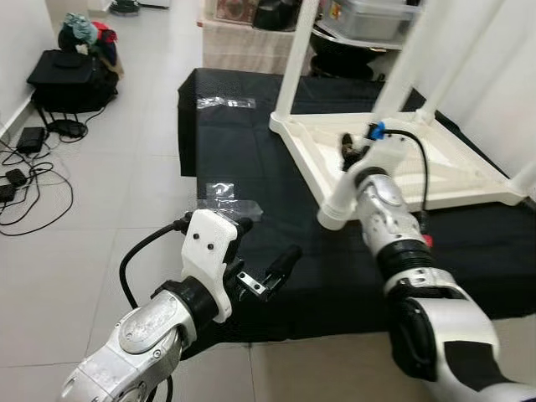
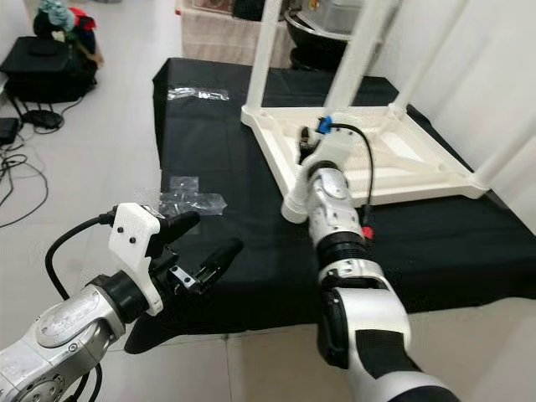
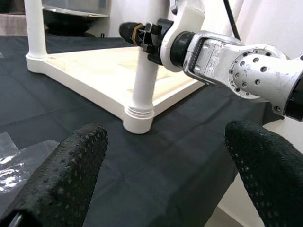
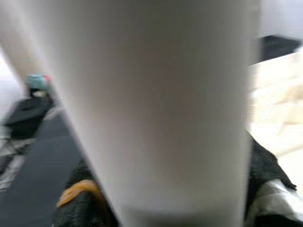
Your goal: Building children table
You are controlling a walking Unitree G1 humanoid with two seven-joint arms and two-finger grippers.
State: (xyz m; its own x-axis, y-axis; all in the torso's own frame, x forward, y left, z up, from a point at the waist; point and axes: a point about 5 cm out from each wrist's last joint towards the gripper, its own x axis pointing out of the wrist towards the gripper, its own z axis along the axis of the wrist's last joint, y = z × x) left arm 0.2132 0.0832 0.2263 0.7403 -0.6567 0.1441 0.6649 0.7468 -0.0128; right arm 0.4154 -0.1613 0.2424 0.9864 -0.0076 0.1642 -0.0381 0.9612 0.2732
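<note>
A white children's table (image 1: 435, 163) lies upside down on a low black-covered platform (image 1: 243, 151), its legs pointing up. My right gripper (image 1: 347, 151) is shut on the near-corner leg (image 3: 142, 85), which stands in its round socket (image 1: 332, 216). That white leg (image 4: 156, 109) sits between the black fingers (image 4: 265, 165) in the right wrist view. My left gripper (image 1: 264, 247) hovers open over the platform's front edge, left of that leg, with nothing between its fingers (image 3: 61, 175). Another leg (image 1: 297, 50) rises at the far corner.
Two clear plastic bags (image 1: 224, 193) (image 1: 226, 102) lie on the black cover. Black bags (image 1: 71, 75) and cables with power adapters (image 1: 25, 172) are on the tiled floor to the left. A shelf with a storage bin (image 1: 368, 17) stands behind the platform.
</note>
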